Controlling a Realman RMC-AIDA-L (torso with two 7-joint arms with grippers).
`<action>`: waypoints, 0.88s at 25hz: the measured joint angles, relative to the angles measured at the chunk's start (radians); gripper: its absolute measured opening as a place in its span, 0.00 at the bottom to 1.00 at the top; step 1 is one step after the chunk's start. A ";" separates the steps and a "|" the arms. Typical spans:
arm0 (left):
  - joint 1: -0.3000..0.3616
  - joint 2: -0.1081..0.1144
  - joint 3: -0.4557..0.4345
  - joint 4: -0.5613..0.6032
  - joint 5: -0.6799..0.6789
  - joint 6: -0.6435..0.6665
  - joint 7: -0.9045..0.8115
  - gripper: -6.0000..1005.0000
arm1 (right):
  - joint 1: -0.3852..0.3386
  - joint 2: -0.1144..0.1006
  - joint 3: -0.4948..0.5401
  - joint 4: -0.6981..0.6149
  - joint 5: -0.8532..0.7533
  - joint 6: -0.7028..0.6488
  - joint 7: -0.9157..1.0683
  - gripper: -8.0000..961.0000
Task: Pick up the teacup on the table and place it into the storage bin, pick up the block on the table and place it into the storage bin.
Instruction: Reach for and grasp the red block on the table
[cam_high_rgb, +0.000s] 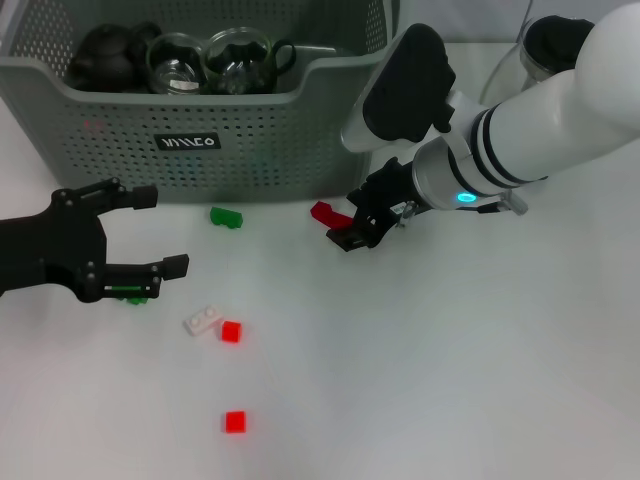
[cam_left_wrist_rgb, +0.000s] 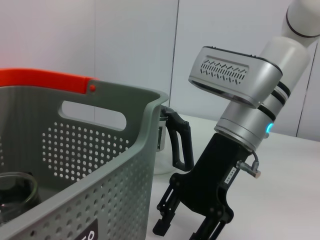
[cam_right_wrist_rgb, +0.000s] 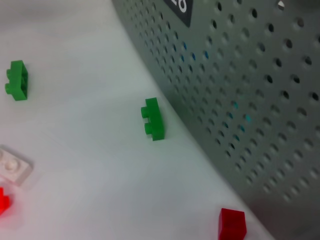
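Note:
The grey-green storage bin (cam_high_rgb: 250, 130) stands at the back left and holds a dark teapot (cam_high_rgb: 105, 55) and two glass teacups (cam_high_rgb: 235, 55). No teacup shows plainly on the table. A red block (cam_high_rgb: 323, 212) lies on the table just before the bin's right corner, and it also shows as the red block (cam_right_wrist_rgb: 232, 225) in the right wrist view. My right gripper (cam_high_rgb: 350, 222) hovers open right beside it, its fingers (cam_left_wrist_rgb: 167, 212) spread. My left gripper (cam_high_rgb: 160, 232) stands open at the left, over a green block (cam_high_rgb: 130, 296).
More blocks lie on the table: green (cam_high_rgb: 226, 216) near the bin, white (cam_high_rgb: 203, 321), red (cam_high_rgb: 231, 331) and red (cam_high_rgb: 235, 421). A clear glass vessel (cam_high_rgb: 510, 60) with a black handle (cam_left_wrist_rgb: 180, 142) stands right of the bin, behind my right arm.

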 joint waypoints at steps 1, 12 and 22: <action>-0.001 0.000 0.000 0.000 0.000 -0.002 0.000 0.95 | 0.001 0.000 -0.004 0.002 0.004 0.001 0.000 0.64; -0.003 0.000 0.000 -0.001 0.006 -0.007 0.000 0.95 | -0.005 0.001 -0.015 0.011 0.029 0.011 0.012 0.46; 0.002 0.000 0.000 -0.002 0.009 -0.005 0.000 0.95 | 0.006 0.001 -0.013 0.038 0.033 0.013 0.013 0.25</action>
